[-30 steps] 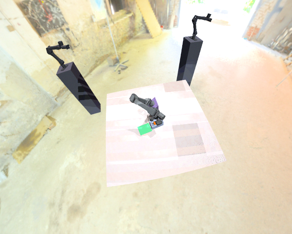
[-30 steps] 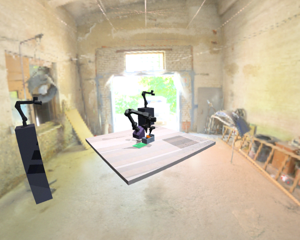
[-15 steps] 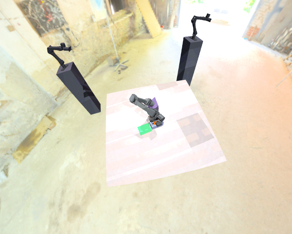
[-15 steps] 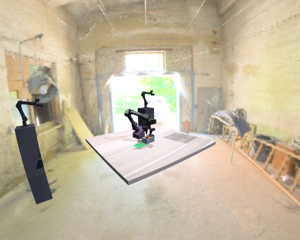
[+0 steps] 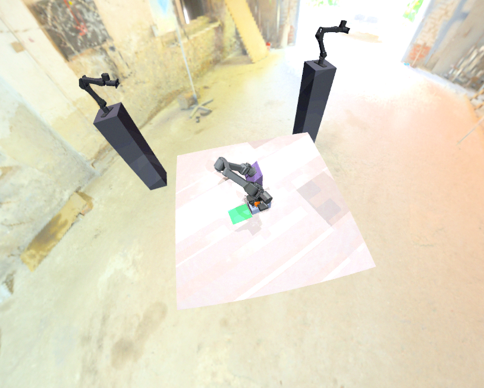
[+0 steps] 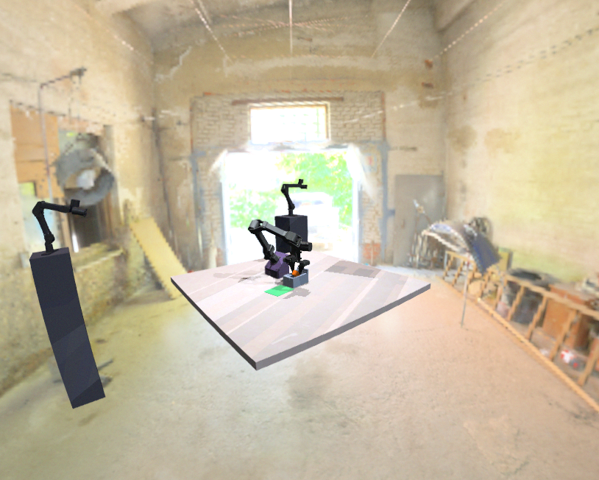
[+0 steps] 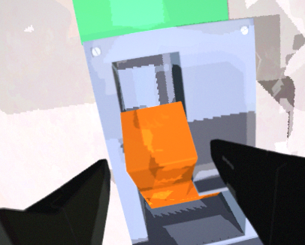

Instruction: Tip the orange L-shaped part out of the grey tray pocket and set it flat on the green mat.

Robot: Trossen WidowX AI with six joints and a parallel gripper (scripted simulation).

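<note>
The orange part is tilted in the grey tray. Its straight end stands up, on the green mat's side, with bare pocket showing beyond it. Its L-shaped end is low in the pocket, at the bottom of the wrist view. My gripper is open over the tray, one finger on each side of the raised end, with a gap on both sides in the wrist view. Fingertip height is hard to tell. The green mat lies flat beside the tray, with nothing on it.
The purple arm base stands on the table behind the tray. Two dark pillars with other arms stand beyond the table. The tray's rim surrounds the pocket.
</note>
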